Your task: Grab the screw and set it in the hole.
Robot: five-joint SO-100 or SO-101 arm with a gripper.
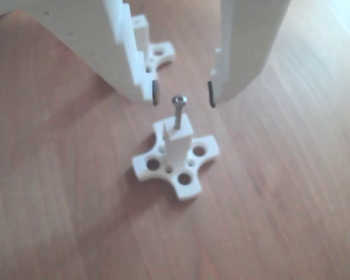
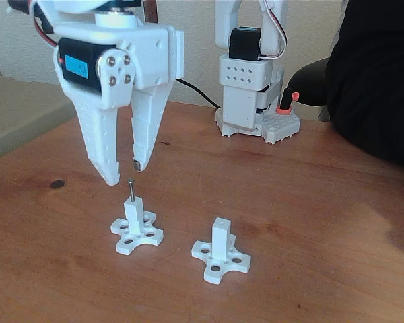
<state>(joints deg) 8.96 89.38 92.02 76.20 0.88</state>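
Note:
The thin dark screw [image 1: 178,112] stands upright in the hole at the top of a white post with a cross-shaped base [image 1: 176,153]. Its shank and round head stick out above the post, and the hole itself is hidden by the screw. In the fixed view the same screw [image 2: 130,189] rises from the left post [image 2: 135,219]. My gripper [image 1: 183,94] is open, its two white fingers on either side of the screw head and apart from it. In the fixed view the gripper [image 2: 124,171] hangs just above the screw head.
A second white post with a cross base [image 2: 220,250] stands to the right, its top bore free; it also shows behind my fingers [image 1: 153,48]. The arm's base [image 2: 252,101] is at the back. A person's black sleeve [image 2: 374,74] fills the right side. The table is wood.

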